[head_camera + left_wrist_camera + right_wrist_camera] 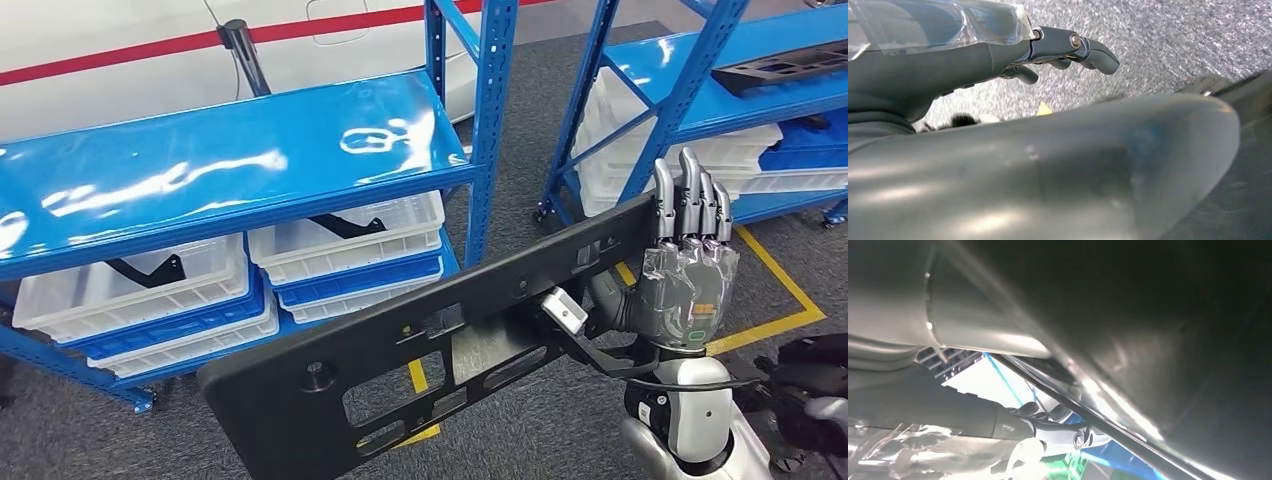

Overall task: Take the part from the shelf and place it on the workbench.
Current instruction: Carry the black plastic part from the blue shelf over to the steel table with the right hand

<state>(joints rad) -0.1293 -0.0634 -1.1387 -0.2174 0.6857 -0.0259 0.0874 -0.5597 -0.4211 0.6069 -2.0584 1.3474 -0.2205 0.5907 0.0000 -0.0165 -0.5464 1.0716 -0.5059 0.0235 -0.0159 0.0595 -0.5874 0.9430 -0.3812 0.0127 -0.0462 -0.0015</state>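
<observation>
Here, nearest my camera, the long black part (440, 340) crosses the lower middle of the head frame, tilted up toward the right. My right hand (688, 262) is open at its upper right end, fingers (690, 200) extended up past the top edge. My left hand (1038, 150) hangs over grey speckled floor (1168, 45), fingers loosely apart, holding nothing. Farther off, upper left, the blue shelf (220, 160) carries white bins (350, 240) underneath.

Left of my right hand (690, 270), a blue shelf (230, 160) is standing on grey floor (520, 150), holding white bins (345, 240) underneath.
</observation>
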